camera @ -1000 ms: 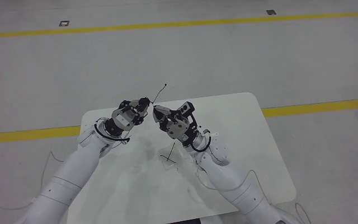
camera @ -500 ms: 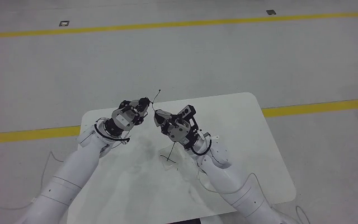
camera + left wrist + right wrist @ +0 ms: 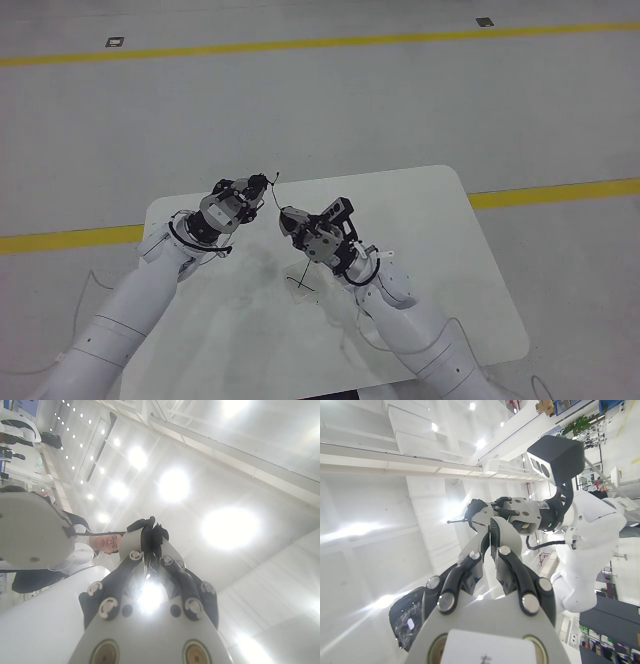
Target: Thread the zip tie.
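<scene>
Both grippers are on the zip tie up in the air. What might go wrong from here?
The zip tie sits only at the very tips of the right gripper, so it may slip out. The left gripper is close by; the two might collide.

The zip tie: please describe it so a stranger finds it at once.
Over the far edge of the white table, the left pincer and right pincer nearly meet. The zip tie is the thin black strap between their tips, held in the air, unlike the dark strips lying flat.
</scene>
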`<action>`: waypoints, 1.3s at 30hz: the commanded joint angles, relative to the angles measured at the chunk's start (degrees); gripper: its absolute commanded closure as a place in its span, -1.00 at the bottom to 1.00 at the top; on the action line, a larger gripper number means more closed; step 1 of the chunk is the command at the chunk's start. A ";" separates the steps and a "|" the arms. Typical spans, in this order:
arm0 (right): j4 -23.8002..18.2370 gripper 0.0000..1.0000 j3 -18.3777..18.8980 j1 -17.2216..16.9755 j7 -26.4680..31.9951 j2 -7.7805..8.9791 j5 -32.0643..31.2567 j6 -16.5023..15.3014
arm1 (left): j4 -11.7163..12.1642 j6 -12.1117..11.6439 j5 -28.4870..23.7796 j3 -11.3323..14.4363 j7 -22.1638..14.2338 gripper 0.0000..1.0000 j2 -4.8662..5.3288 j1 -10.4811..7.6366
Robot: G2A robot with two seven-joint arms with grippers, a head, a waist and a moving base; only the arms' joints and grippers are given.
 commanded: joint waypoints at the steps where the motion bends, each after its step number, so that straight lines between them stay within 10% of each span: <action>1: 0.10 1.00 0.16 -0.30 -0.06 0.02 -0.39 0.03 | 0.00 0.00 0.00 0.00 0.00 1.00 0.00 0.00; 28: 0.78 1.00 0.97 -1.86 -0.75 -0.15 -3.04 0.17 | 0.00 0.00 0.00 0.00 0.00 1.00 0.00 0.00; 29: 0.77 0.30 1.05 -1.97 -0.95 -0.16 -3.10 -0.06 | 0.00 0.00 0.00 0.00 0.00 1.00 0.00 0.00; 30: 0.72 -1.00 1.17 -2.15 -1.27 -0.18 -3.01 -0.42 | 0.00 0.00 0.00 0.00 0.00 1.00 0.00 0.00; 39: 0.47 -1.00 4.89 -5.13 -0.91 0.37 -2.66 -2.90 | 0.00 0.00 0.00 0.00 0.00 1.00 0.00 0.00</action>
